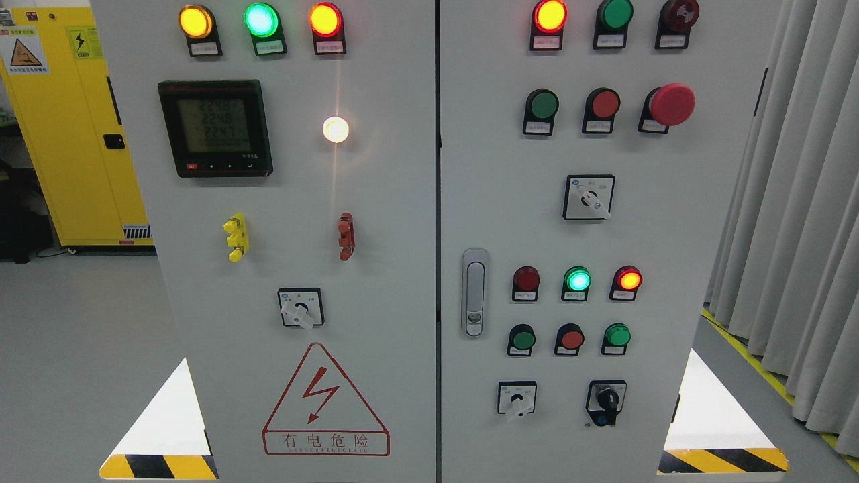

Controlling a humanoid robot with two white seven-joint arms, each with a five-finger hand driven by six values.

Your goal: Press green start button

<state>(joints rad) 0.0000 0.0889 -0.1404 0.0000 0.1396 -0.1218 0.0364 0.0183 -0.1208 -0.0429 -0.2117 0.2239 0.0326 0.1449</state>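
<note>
Cabinet panelling [376,201] is filling the head view, and I am reading it as two grey steel doors. The right door [496,168] is carrying most of the push-buttons.

Neither the left hand nor the right hand is showing in the picture, so I cannot tell whether the fingers are open or closed, and I cannot place anything relative to either hand.

I am counting three unlit green push-buttons on the right door: an upper green button [541,104] beside a red button [605,103], and two lower green buttons [521,339] [617,334] flanking another red one. The labels are too small to read, so I cannot tell which is the start button.

I am judging each as a rigid, panel-mounted plastic cap with a short spring travel. No grasping is needed. I am planning on one fingertip meeting the cap centre, pushing square to the door, clear of the adjacent red cap.
</note>
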